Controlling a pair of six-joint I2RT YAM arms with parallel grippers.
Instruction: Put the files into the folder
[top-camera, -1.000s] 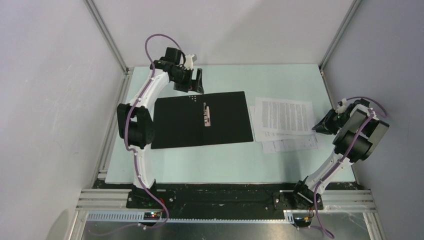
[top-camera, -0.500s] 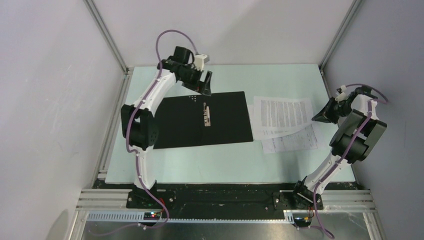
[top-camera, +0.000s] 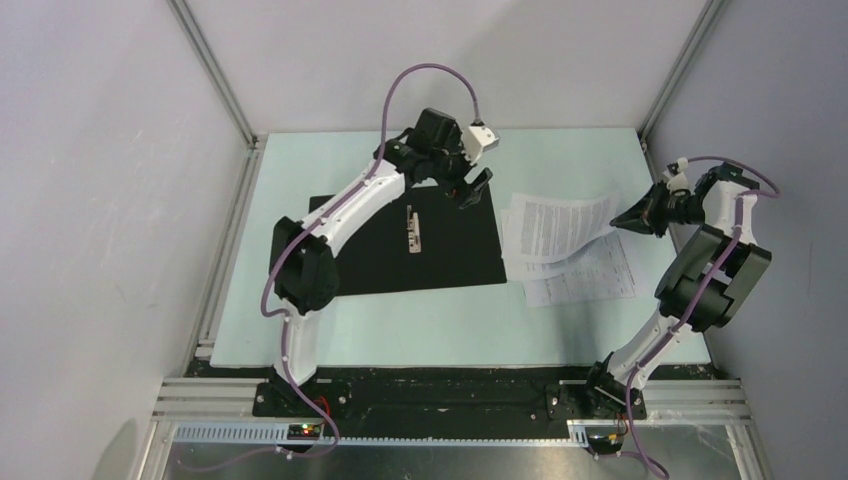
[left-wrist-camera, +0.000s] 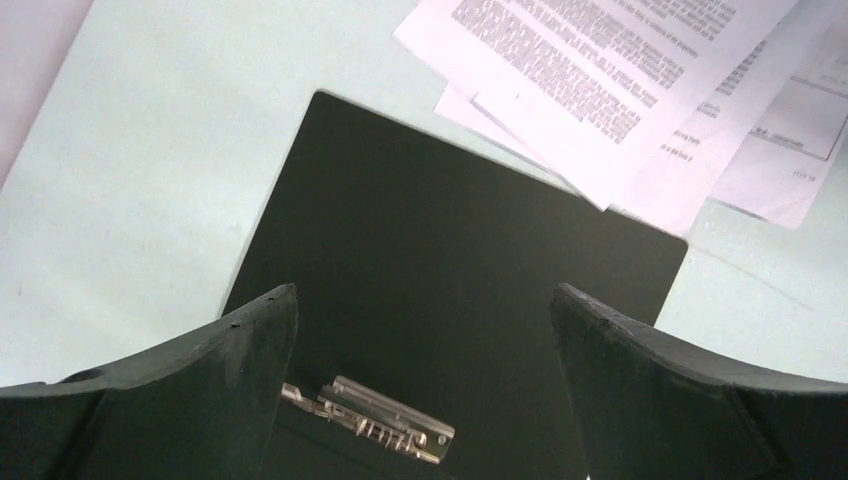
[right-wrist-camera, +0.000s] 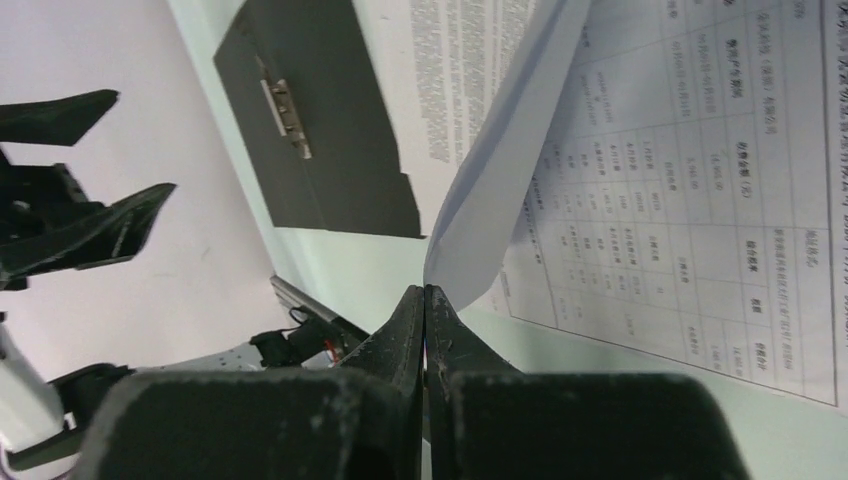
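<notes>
The folder (top-camera: 450, 250) lies open and flat on the table, black inside up, with a metal clip (top-camera: 412, 232) at its hinge. The files (top-camera: 560, 240) are white printed sheets lying fanned just right of it. My right gripper (top-camera: 625, 217) is shut on the right edge of the top sheet (right-wrist-camera: 500, 160), which curls up off the lower sheets (right-wrist-camera: 700, 200). My left gripper (top-camera: 470, 187) hovers open over the folder's far right part with nothing between its fingers. In the left wrist view the folder (left-wrist-camera: 440, 270) and the files (left-wrist-camera: 600, 70) lie beyond it.
The pale green table top (top-camera: 420, 320) ends at aluminium frame rails on the left (top-camera: 225, 250) and at grey walls behind and to the right. The arm bases stand on the black strip at the near edge (top-camera: 430, 385).
My left arm swung right, from near the middle of the folder's far edge to its far right part. My right gripper closed on the top sheet's edge and lifted it.
</notes>
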